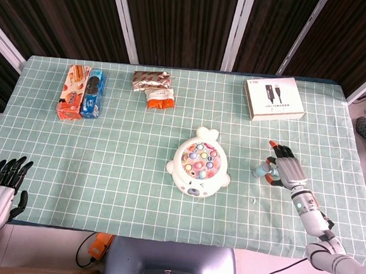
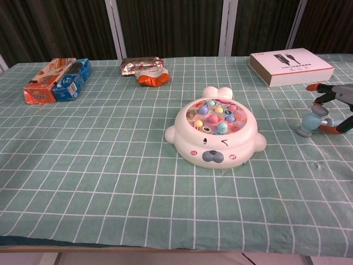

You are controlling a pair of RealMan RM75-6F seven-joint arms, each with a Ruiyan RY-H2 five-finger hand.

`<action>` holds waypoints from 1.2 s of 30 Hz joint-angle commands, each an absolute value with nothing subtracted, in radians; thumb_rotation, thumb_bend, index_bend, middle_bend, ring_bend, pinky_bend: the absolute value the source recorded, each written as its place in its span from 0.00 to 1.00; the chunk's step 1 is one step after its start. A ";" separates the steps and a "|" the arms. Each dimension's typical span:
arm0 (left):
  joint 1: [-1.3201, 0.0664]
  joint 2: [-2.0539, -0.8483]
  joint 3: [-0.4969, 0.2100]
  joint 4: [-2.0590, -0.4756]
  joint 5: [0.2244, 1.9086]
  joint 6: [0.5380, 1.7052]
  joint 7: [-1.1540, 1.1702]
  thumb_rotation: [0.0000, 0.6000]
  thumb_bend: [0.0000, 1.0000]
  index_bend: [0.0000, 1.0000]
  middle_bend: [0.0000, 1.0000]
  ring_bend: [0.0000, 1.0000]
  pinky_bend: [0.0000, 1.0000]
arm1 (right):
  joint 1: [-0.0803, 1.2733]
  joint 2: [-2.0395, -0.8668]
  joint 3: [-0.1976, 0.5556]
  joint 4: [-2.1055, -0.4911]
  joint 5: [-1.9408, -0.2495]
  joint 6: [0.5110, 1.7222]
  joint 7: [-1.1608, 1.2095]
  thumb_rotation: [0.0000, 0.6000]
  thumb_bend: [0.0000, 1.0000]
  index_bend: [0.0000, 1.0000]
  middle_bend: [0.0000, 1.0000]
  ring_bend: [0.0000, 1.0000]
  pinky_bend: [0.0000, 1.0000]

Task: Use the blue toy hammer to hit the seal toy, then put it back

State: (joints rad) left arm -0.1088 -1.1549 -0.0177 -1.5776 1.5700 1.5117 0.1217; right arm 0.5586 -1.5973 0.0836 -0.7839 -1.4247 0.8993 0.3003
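Observation:
The white seal toy with coloured pegs on top lies in the middle of the table, also seen in the chest view as the seal toy. To its right lies the blue toy hammer, its head showing in the chest view as the hammer. My right hand hovers over the hammer's handle with fingers spread around it, not closed; the handle is hidden beneath. The right hand reaches in from the chest view's right edge. My left hand hangs open off the table's near-left corner.
A white box lies at the back right. Snack packets sit at the back centre, and biscuit boxes at the back left. A green checked cloth covers the table.

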 commanded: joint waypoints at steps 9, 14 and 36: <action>-0.108 -1.154 -0.017 -1.577 1.571 1.512 0.121 1.00 0.62 0.03 0.01 0.00 0.02 | 0.559 -1.596 0.084 -0.784 -1.421 0.901 0.304 1.00 0.53 0.63 0.00 0.00 0.05; -0.108 -1.154 -0.017 -1.577 1.571 1.511 0.121 1.00 0.62 0.03 0.01 0.00 0.02 | 0.560 -1.596 0.083 -0.785 -1.420 0.901 0.302 1.00 0.53 0.64 0.00 0.00 0.05; -0.106 -1.153 -0.018 -1.576 1.573 1.515 0.116 1.00 0.62 0.03 0.01 0.00 0.02 | 0.558 -1.619 0.090 -0.763 -1.405 0.909 0.265 1.00 0.59 0.79 0.13 0.04 0.14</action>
State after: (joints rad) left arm -0.1062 -1.1528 -0.0180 -1.5761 1.5733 1.5147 0.1163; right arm 0.5577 -1.6181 0.0892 -0.7633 -1.4062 0.9080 0.2665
